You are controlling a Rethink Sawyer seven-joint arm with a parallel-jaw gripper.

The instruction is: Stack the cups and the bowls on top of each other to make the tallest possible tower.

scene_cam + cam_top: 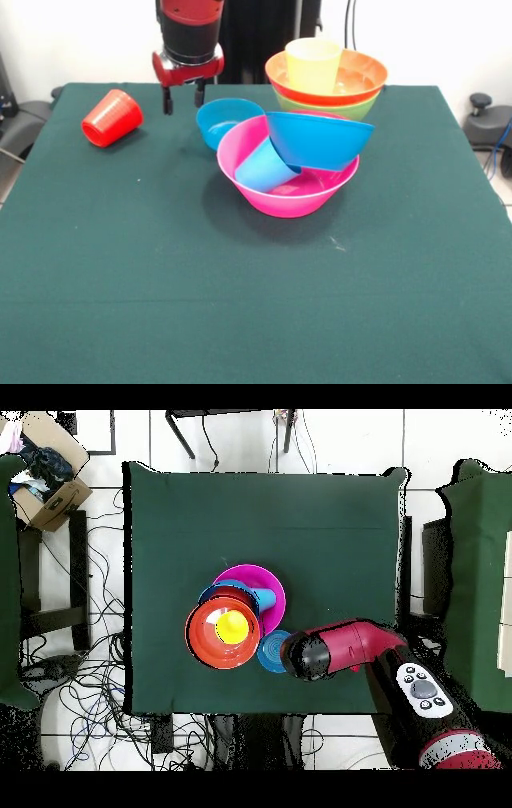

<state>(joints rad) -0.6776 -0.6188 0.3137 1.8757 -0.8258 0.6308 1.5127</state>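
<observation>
My gripper [183,100] hangs open and empty above the table's far side, between the red cup [112,118], which lies on its side, and a small blue bowl [228,120]. The tower's base, a large pink bowl [276,204], holds a light blue cup [266,166] lying on its side and a large blue bowl [320,140] tilted against the rim. Behind it an orange bowl [360,76] sits nested in a green bowl [356,106], with the yellow cup [314,64] upright inside. In the overhead view the arm [335,649] covers the gripper and the red cup.
Green cloth covers the table [240,304]. A cardboard box [50,484] and cables lie on the floor beside the table. A black stand [484,120] sits off the table's right edge.
</observation>
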